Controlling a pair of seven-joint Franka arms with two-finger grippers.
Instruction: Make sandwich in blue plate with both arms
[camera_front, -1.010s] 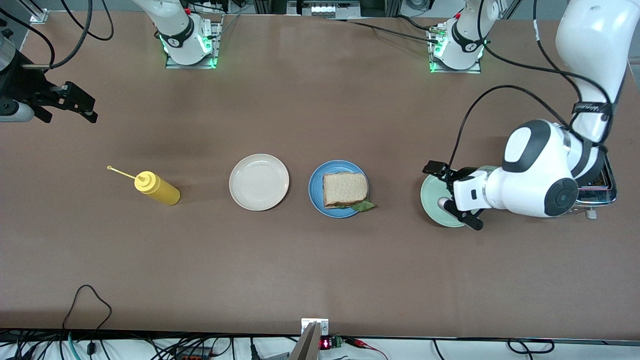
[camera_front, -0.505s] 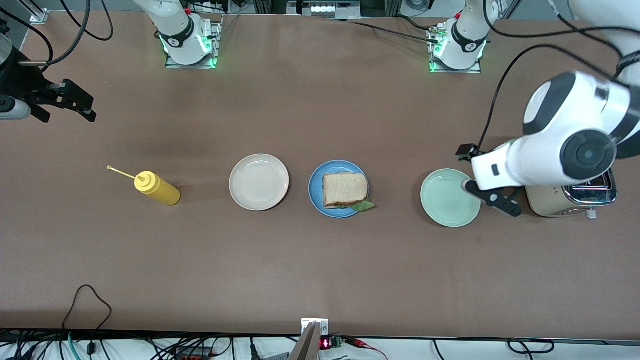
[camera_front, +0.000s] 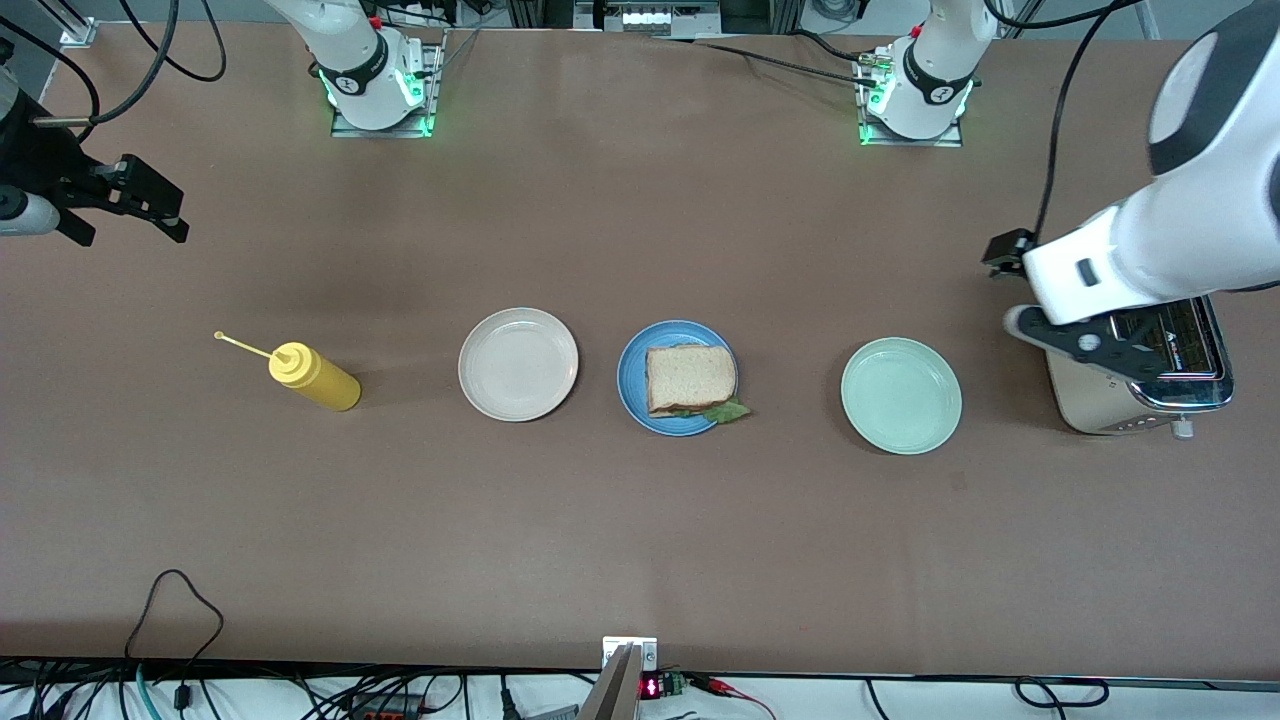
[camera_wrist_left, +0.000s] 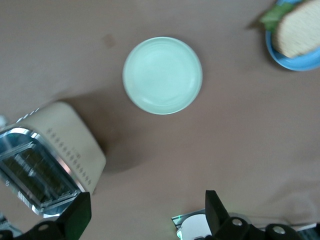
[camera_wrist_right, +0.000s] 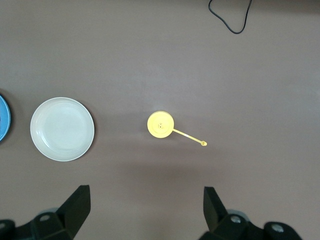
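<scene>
Sandwich (camera_front: 690, 378) lies flat on blue plate (camera_front: 634, 388); both end effectors wide, empty.

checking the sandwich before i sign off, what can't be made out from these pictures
- Sandwich filling: front view, the top slice covers all but a lettuce edge.
- Sandwich in the left wrist view: cut off by the frame edge.
- Blue plate in the right wrist view: only a sliver shows at the edge.
- Toaster slots: front view, partly covered by the left gripper.
</scene>
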